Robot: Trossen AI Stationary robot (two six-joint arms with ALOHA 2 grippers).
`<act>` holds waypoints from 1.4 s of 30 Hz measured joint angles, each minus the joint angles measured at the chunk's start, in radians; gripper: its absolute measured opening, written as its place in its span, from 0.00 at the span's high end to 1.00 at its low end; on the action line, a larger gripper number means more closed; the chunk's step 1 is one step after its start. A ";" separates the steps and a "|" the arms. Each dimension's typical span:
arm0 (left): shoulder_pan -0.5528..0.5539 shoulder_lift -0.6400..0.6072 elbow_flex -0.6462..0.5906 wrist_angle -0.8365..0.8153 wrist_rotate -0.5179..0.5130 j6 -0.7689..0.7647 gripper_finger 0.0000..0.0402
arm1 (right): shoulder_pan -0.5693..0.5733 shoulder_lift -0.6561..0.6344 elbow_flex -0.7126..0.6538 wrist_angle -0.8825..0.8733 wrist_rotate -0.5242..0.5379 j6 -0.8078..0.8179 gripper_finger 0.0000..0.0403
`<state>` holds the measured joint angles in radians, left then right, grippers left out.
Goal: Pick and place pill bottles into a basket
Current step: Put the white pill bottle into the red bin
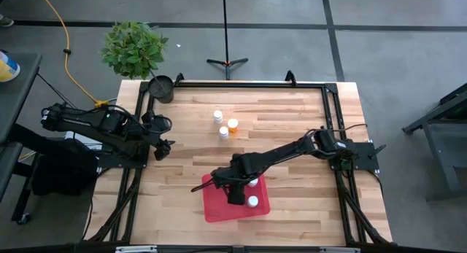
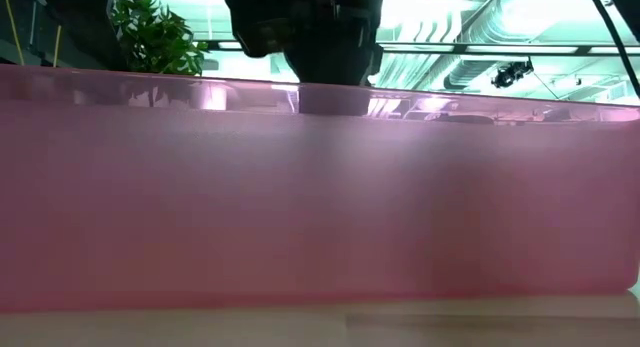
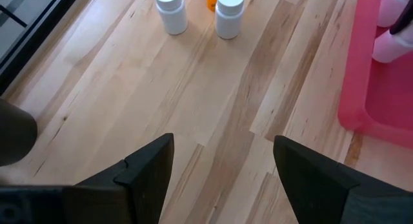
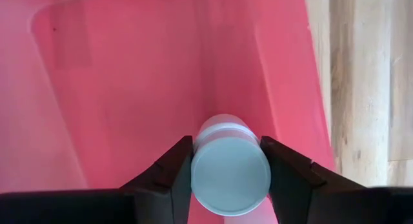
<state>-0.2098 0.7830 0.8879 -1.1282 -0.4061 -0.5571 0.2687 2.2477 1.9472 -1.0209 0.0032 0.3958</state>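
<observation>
A pale wooden tabletop (image 1: 292, 122) sits on grey floor. Your right hand (image 4: 227, 169) hangs over the red basket (image 1: 215, 205) at six o'clock, clamped on a white-capped pill bottle (image 4: 230, 166). Two bottles (image 1: 252, 201) lie inside; three more (image 1: 224, 125) stand toward twelve. You appear mid-placement: next, lower and release. Your left hand (image 3: 222, 175) waits spread wide at nine o'clock.

Bottles (image 1: 225, 125) — three out, basket (image 1: 219, 206) red
</observation>
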 joint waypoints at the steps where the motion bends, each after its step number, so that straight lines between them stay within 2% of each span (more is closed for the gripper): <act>1: 0.000 0.000 0.000 0.000 0.000 0.000 0.26 | 0.000 0.003 0.000 -0.006 -0.006 0.000 0.64; 15: 0.000 0.000 0.000 -0.004 0.000 -0.001 0.26 | 0.000 0.024 0.004 -0.028 -0.033 -0.003 0.64; 25: 0.000 0.000 0.000 -0.004 0.002 -0.002 0.26 | 0.000 0.035 -0.002 -0.062 -0.057 -0.015 0.49; 38: 0.000 0.000 0.000 -0.003 0.003 -0.004 0.26 | -0.013 0.033 -0.001 -0.080 -0.054 -0.041 0.45; 42: 0.000 -0.008 -0.052 0.014 0.003 -0.004 0.26 | -0.027 0.032 0.000 -0.049 -0.063 -0.061 0.42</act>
<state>-0.2098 0.7754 0.8359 -1.1144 -0.4026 -0.5610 0.2420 2.2798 1.9469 -1.0702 -0.0600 0.3353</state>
